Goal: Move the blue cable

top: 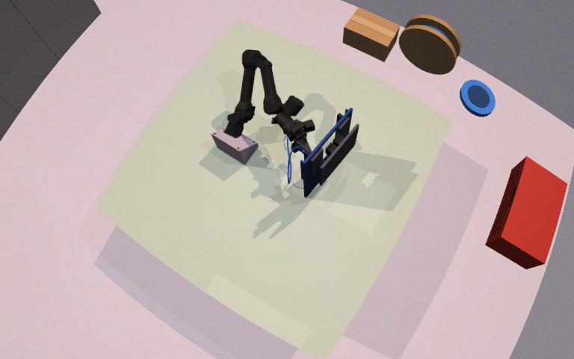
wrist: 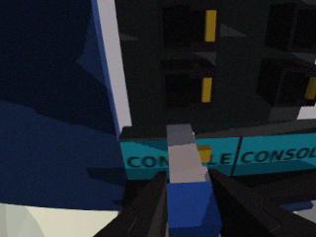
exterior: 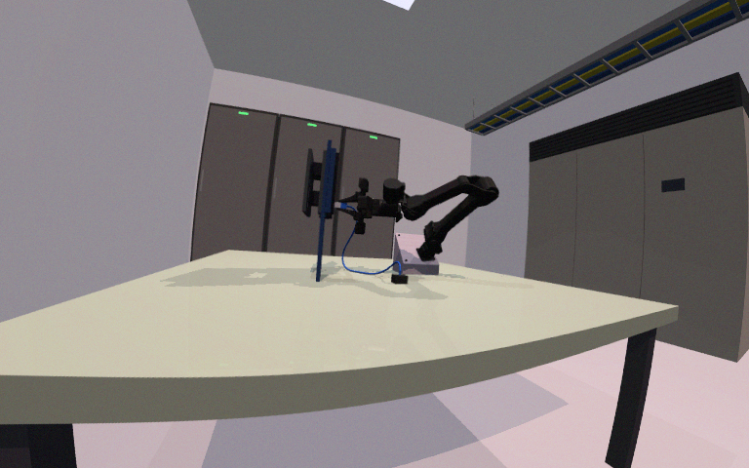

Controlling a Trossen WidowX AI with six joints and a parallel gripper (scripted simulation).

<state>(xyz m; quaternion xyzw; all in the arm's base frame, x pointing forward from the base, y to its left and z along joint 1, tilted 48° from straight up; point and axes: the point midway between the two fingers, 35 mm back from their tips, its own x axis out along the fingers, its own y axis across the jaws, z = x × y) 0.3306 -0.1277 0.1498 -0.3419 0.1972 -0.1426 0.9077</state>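
From the left of the exterior view, a dark plate (top: 340,152) (exterior: 308,184) stands behind an upright blue panel (top: 326,136) (exterior: 330,181) (wrist: 49,74), joined to it by short blocks that presumably keep the two apart. Just to the right, the plug (exterior: 343,206) (wrist: 193,209) is gripped between the jaws, closed on its blue body, which leaves its pale nose (wrist: 184,158) free to lead into a port. In the wrist view that nose crosses a teal CONSOLE label (wrist: 140,160) and its length shows, so I judge the plug is out of its socket; which server's port it faces, I cannot tell. Lining up or pushing in seems the step in hand, and a small sideways error could catch the nose on the rim. The blue cable (top: 288,164) (exterior: 356,272) loops down from the plug to a small black block (exterior: 399,279) on the surface, its slack likely there to let the plug travel. Furthest right, the arm (top: 247,87) (exterior: 442,191) rises from a pale sloped base (top: 224,148) (exterior: 422,269) and bends over, reaching level toward the panel, probably to push straight. Release should wait until the plug is seated.
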